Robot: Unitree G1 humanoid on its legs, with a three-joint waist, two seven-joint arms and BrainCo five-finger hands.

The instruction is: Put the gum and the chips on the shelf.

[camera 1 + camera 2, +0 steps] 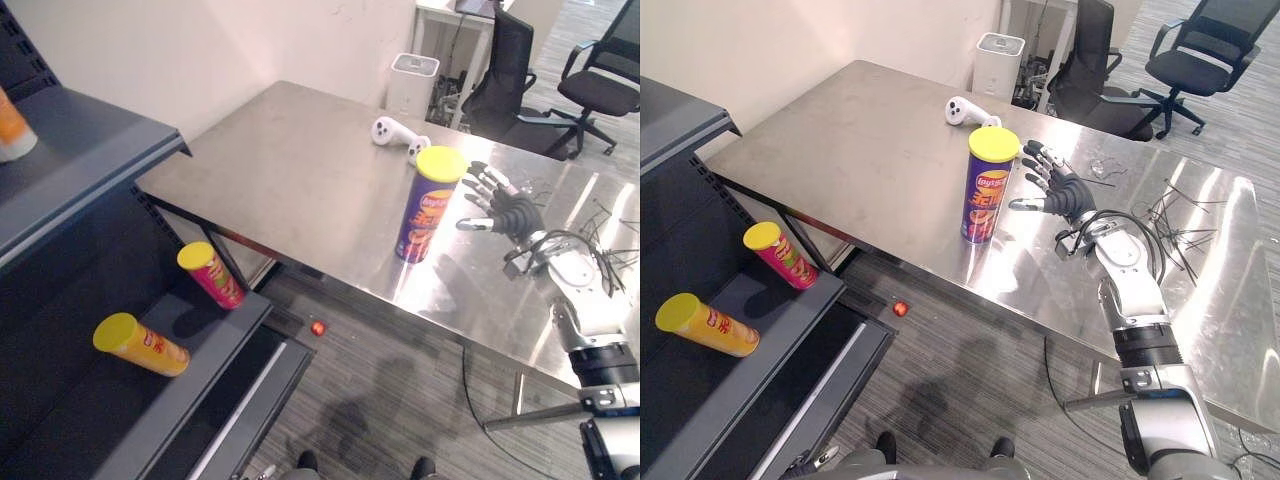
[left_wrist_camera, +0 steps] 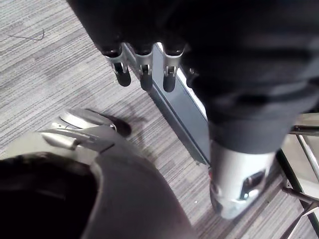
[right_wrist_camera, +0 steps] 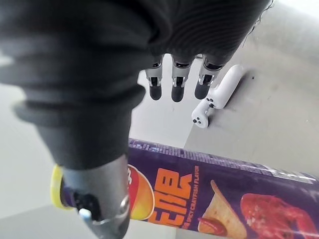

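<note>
The purple chips can (image 1: pixel 985 190) stands upright on the steel bench (image 1: pixel 290 180), close to the bench's near edge. The right robot hand (image 1: pixel 1072 195) hangs just to its right, released, with its fingers (image 1: pixel 1040 160) spread and its thumb pointing at the can across a narrow gap. Left of the can and beyond it the steel lies bare up to the far edge, apart from a white controller (image 1: pixel 398 135) lying just behind the can. A strip of floor (image 1: pixel 400 400) with a small red thing (image 1: pixel 318 327) on it separates the bench's near left corner from the dark shelf (image 1: pixel 100 420) on the left. On the lower board a red chips can (image 1: pixel 210 273) and an orange chips can (image 1: pixel 140 345) stand upright, with open board nearer than both. The left eye view takes in the shelf's upper board and an orange-and-white container (image 1: pixel 10 130) at its left end. The right eye view reaches further right along the bench to some loose thin wires (image 1: pixel 1180 210). The right wrist view brings the can's label up close behind the thumb (image 3: pixel 99 199). The left wrist view shows the left robot hand (image 2: pixel 224 74), released, its fingers straight above the floor and the shelf's front edge.
</note>
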